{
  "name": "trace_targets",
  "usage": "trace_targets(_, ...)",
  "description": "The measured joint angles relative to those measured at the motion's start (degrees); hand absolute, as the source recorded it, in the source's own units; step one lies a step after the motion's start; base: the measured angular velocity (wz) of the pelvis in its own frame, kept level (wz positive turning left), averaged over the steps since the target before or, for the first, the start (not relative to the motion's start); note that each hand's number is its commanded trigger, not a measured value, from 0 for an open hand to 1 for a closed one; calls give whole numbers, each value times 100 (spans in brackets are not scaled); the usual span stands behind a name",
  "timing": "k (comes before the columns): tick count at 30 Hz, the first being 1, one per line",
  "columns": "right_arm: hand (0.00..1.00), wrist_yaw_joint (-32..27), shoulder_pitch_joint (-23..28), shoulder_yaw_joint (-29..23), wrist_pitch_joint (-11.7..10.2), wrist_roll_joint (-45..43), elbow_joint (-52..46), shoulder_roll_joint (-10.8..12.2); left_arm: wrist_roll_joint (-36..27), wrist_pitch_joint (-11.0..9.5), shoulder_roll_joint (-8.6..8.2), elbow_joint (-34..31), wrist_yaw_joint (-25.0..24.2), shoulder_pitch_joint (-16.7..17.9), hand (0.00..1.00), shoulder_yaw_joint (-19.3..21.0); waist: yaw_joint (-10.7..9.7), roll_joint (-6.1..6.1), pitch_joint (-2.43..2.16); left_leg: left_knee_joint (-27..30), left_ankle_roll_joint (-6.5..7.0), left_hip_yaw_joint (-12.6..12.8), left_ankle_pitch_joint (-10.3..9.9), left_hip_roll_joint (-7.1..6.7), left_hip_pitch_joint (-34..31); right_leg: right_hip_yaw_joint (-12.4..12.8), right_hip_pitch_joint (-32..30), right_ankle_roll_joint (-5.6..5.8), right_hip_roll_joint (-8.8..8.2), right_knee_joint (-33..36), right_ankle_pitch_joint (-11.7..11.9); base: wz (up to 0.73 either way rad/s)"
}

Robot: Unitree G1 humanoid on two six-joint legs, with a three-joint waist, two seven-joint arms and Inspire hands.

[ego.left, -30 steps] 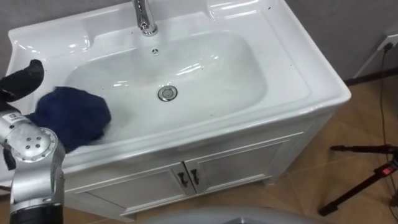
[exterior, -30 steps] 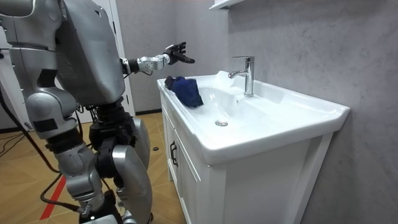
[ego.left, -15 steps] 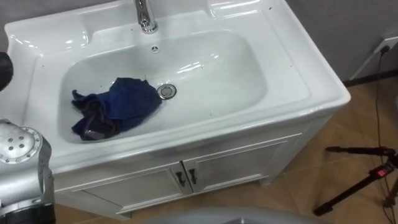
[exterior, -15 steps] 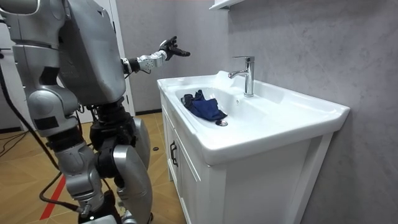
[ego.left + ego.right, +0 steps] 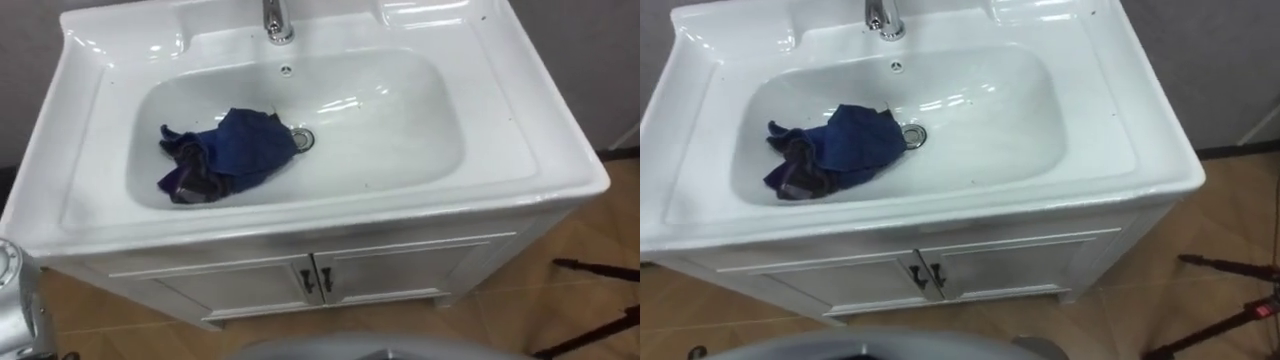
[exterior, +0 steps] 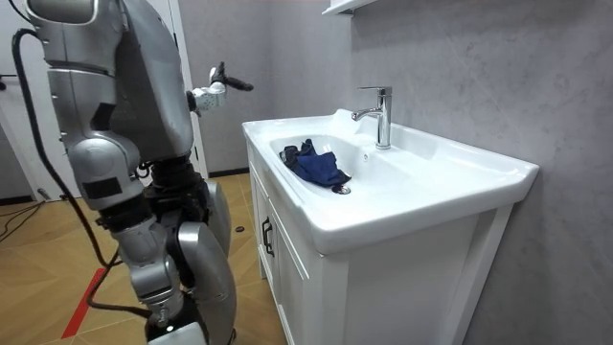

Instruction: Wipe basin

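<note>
Now the left hand (image 6: 222,82) is pulled back clear of the basin (image 5: 560,170) and raised, fingers apart and empty. Well beyond and below the fingers, the cloth (image 5: 230,155) lies crumpled inside, against the drain (image 5: 303,140). It has slid off the edge, so wiping likely needs a fresh grasp.

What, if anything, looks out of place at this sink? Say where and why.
The blue cloth lies crumpled in the basin, its edge against the drain. It looks dropped: the left robot hand is raised well clear of it, to the room view's left.
</note>
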Motion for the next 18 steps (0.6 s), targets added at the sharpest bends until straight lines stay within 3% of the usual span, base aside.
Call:
trace_targets(6,0,51,126,0,166,21,-134,-8,-14,78,-72,1093,-10,356,0,205,291,-64,-20,14,37,-257,21,-89,-19,-236,88,62,-126,-4,-64,25)
trace_targets(8,0,61,93,12,206,32,-131,-52,-92,106,-208,1539,-6,514,0,156,298,-72,-12,-4,84,-394,18,-127,-17,-325,146,98,-162,-10,-80,25)
trace_targets(9,0,71,87,72,225,84,-131,-82,-309,115,-264,1727,-11,642,0,64,306,-103,-1,-15,108,-443,5,-139,-38,-350,157,110,-172,-9,-87,19)
trace_targets(10,0,78,86,116,225,102,-131,-96,-410,120,-293,1814,-21,718,0,-11,324,-76,-19,-14,111,-448,1,-143,-42,-352,158,113,-173,-12,-87,7)
trace_targets(11,0,98,86,126,227,113,-119,-110,-435,115,-333,2150,-55,839,0,-202,360,-109,3,-29,113,-447,1,-145,-38,-346,156,117,-173,-16,-85,0)
trace_targets(14,0,91,90,127,237,242,-77,-115,-457,175,-521,3143,-199,927,0,-560,352,-129,8,-28,120,-472,-4,-146,-26,-453,211,118,-197,-26,-84,8)
trace_targets(18,0,28,35,129,263,350,-28,-116,-959,230,-569,4245,-590,953,0,-949,306,-181,8,-49,120,-504,-4,-131,-14,-478,278,123,-170,-110,-83,8)
